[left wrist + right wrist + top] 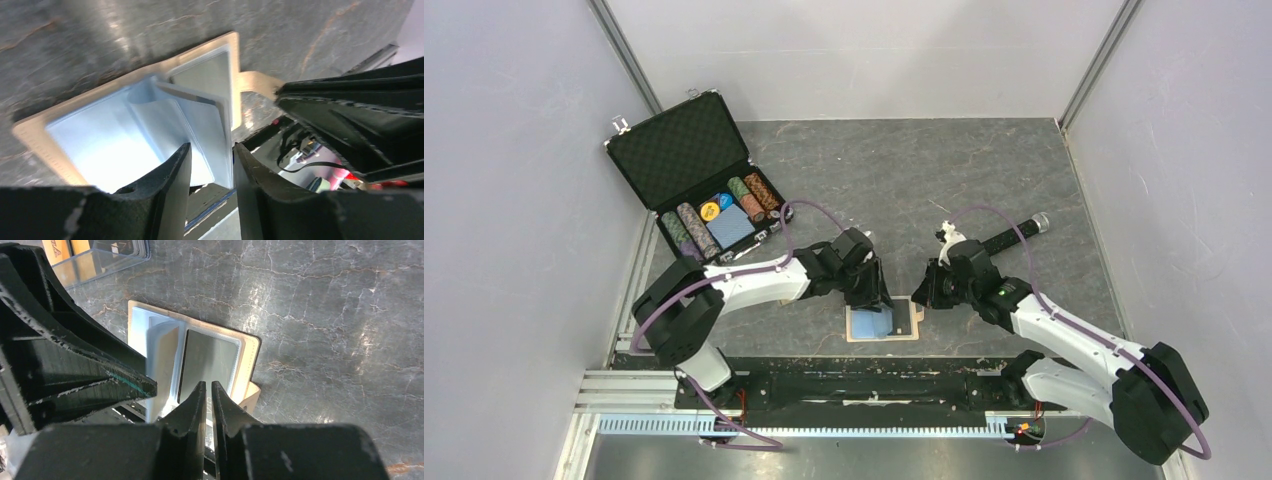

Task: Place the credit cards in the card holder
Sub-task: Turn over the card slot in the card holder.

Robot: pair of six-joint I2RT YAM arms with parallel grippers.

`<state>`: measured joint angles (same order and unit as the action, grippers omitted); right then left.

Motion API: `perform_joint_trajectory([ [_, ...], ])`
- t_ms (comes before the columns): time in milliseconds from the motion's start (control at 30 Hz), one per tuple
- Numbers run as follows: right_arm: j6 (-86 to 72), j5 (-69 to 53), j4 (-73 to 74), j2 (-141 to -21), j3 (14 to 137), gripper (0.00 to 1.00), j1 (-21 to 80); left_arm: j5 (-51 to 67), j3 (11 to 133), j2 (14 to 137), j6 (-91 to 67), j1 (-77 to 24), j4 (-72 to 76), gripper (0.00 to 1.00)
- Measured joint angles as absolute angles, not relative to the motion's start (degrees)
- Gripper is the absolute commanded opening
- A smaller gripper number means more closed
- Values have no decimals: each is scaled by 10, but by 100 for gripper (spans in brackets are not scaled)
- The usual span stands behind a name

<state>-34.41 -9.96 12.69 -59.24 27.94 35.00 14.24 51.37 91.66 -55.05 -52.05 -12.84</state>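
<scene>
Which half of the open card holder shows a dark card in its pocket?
The half beside the snap tab: a dark grey card shows there. The other half of the card holder shows only light blue flaps.

Table (984, 170): grey stone-look top, veined, smooth, with a soft sheen.
Holder (251, 357): tan leather-like cover, matt, stitched along the rim.
Pockets (100, 145): pale blue plastic film, smooth, lightly glossy.
Card (207, 360): dark grey, smooth, behind a clear glossy sleeve.
Fingers (192, 407): black plastic, matt, finely ridged, edges scuffed pale.
Box (100, 257): clear hard plastic, glossy.
Case (679, 150): black egg-crate foam lining in the lid; bright metal corners.
Rail (624, 384): bare silver metal, grooved.
</scene>
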Motion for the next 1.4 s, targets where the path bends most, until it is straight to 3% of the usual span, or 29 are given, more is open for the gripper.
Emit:
perform_joint_trajectory([
  [333,-338,-85,167,-590,298,19,347,187,546,977,-572,-554,-72,53],
  [700,-318,-98,221,-626,375,36,347,233,550,927,-583,-523,-48,58],
  [1067,-292,-186,228,-775,532,54,347,299,465,747,-604,-290,5,65],
  [1267,-279,-236,218,-907,659,57,374,300,464,672,-546,-157,-142,66],
  [1400,-276,-260,214,-996,754,57,411,249,504,656,-471,-122,-296,66],
])
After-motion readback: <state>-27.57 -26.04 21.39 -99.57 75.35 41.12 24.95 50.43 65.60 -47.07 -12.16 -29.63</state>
